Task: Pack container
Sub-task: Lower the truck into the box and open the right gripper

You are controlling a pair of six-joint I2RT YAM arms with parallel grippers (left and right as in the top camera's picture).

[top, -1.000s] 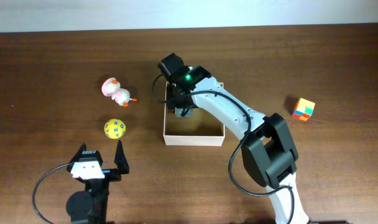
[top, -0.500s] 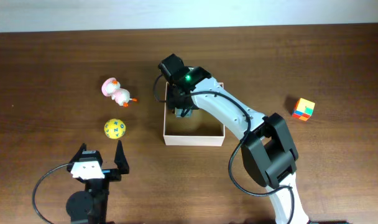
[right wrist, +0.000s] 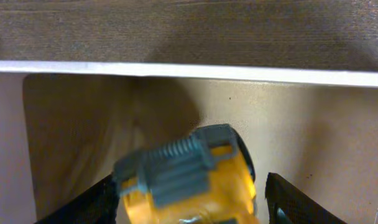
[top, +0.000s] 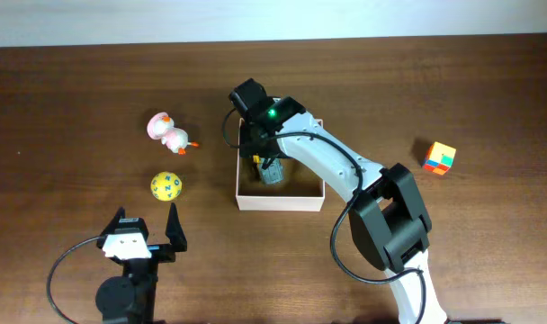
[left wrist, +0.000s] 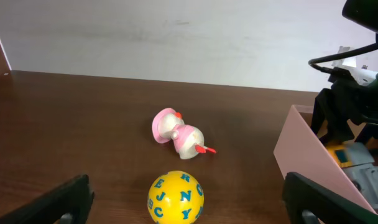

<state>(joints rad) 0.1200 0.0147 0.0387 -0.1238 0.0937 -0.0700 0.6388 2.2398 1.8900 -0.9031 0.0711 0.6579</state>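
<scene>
The dark brown wooden table [top: 453, 72] is topped mid-way by the square white-walled cardboard box [top: 281, 202]. The right gripper [top: 260, 151] is held over it, fingers spread wide; the left gripper [top: 147, 214] is splayed too, well apart. A yellow-and-grey plastic toy [top: 272, 172] is seen inside the box.

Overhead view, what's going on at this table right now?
The right gripper hangs over the container, its fingers spread open either side of a yellow and grey toy inside the box. The left gripper sits open near the front of the table, holding nothing. A pink duck, a yellow letter ball and a coloured cube lie out on the wood, not yet packed.
</scene>
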